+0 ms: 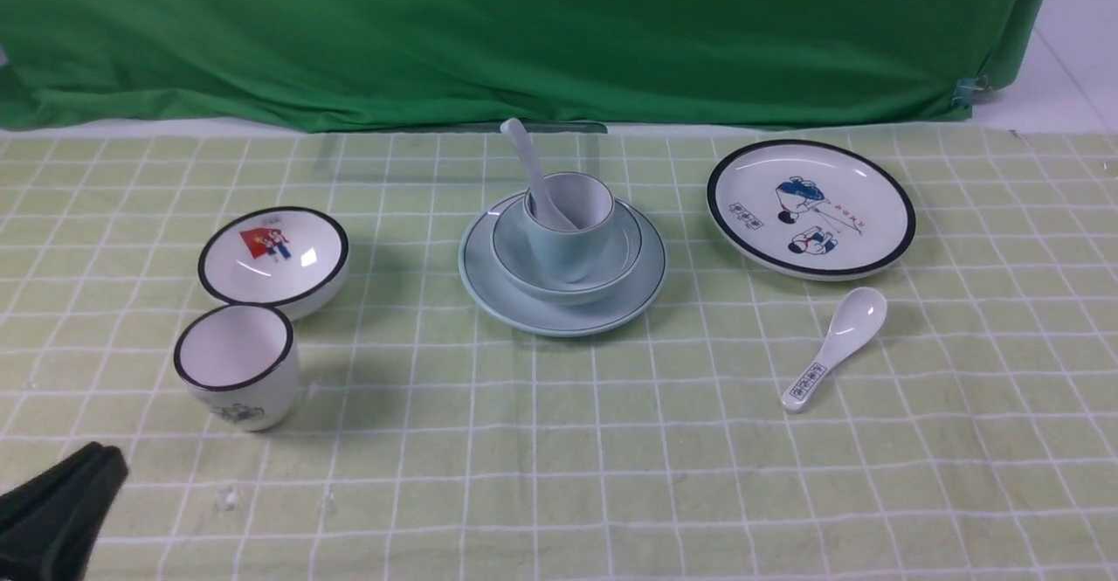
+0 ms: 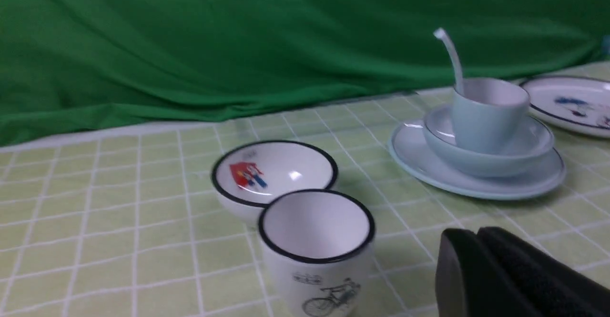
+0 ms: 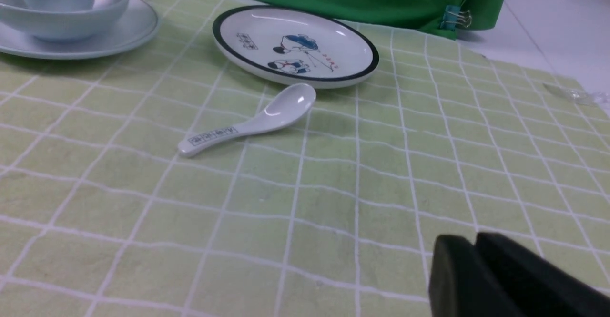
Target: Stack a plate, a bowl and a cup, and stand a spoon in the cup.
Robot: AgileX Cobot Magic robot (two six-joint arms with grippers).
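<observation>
The plain pale blue-green round plate (image 1: 559, 306) with its thin dark rim line lies at the centre of the green-and-white checked tablecloth (image 1: 559, 441). The plain pale blue-green bowl (image 1: 559, 280) sits in the plate, and the handleless pale blue-green cup (image 1: 568, 231) with a whitish inside stands upright in the bowl. The plain pale whitish-blue ceramic soup spoon (image 1: 528, 170) stands in the cup, scoop down, its handle leaning out over the rim toward 11 o'clock.

Taking that stack as the dial's centre in the front view: at 9 o'clock, well apart, sits a white black-rimmed bowl (image 1: 273, 258) with a red picture, and just beside it, toward 8 o'clock, an upright white black-rimmed cup (image 1: 236, 367) with a grey bicycle drawing. At 2 o'clock lies a white black-rimmed plate (image 1: 810, 208) with cartoon print, and at 4 o'clock a white spoon (image 1: 834, 349) with printed marks on its handle lies flat, scoop up, near that plate. A green cloth backdrop (image 1: 524, 31) hangs at 12 o'clock.

The left gripper (image 1: 96, 463) shows at 8 o'clock, near the white cup, its black fingers pressed together and holding nothing. The right gripper (image 3: 476, 248) appears only in its own wrist view, above bare cloth, well apart from the printed spoon; its fingers look nearly together with nothing between them, though whether a gap remains I cannot tell
</observation>
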